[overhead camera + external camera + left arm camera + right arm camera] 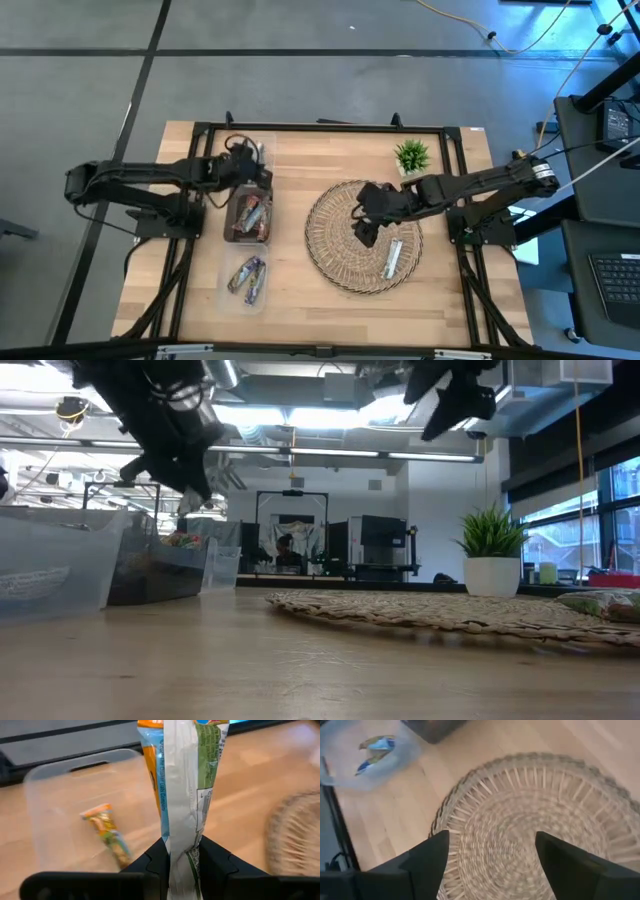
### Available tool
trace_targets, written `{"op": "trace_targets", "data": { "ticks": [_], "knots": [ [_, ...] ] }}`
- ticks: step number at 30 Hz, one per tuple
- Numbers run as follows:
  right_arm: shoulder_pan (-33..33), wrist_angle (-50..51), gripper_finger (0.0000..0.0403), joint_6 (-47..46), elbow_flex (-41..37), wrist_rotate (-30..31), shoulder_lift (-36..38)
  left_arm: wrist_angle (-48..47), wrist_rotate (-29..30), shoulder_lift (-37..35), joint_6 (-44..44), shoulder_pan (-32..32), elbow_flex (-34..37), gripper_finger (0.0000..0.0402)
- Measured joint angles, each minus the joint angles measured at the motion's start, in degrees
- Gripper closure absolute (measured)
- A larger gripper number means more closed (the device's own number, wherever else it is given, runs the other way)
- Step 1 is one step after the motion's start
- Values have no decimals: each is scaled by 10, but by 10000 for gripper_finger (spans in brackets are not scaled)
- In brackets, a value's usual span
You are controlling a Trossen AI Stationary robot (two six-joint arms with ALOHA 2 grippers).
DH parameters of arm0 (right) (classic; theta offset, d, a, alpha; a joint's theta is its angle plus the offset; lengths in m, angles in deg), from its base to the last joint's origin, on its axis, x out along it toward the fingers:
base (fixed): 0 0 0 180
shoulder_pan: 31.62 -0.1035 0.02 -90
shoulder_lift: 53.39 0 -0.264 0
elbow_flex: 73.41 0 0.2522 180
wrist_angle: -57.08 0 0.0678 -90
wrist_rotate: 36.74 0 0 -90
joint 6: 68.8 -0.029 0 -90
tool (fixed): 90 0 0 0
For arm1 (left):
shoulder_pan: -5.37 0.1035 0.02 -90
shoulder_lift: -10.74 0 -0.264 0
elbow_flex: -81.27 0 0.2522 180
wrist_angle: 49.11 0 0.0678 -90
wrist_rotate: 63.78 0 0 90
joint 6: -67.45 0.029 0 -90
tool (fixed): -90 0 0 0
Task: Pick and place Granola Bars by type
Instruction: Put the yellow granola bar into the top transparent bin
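Left gripper (181, 855) of mine is clamped on a granola bar (186, 780), a white, green and orange wrapper standing up between the fingers. It hangs above the far clear bin (247, 160) on the left side of the table (300, 300), and one small bar (107, 835) lies inside that bin. Next to it the middle bin (250, 218) holds a heap of bars, and the nearest bin (246, 278) holds two or three more; from overhead I cannot count them surely.

My right gripper (490, 855) hovers over the round woven mat (330, 260) with its fingers spread wide and nothing between them. One silvery-green bar (393, 258) rests on the mat, just beside that gripper on the side nearer the table's front edge. Behind the mat stands a small potted plant (411, 155).
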Motion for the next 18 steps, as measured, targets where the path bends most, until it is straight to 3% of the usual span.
{"op": "trace_targets", "data": {
  "ticks": [8,12,18],
  "knots": [
    [-6,22,105,-38,0,0,-27,5,-88,47,27,117,0,332],
    [-7,48,105,-101,0,-1,-37,7,-127,89,43,138,0,332],
    [-7,147,105,-187,0,-1,-42,37,-120,138,54,145,0,332]
  ]
}}
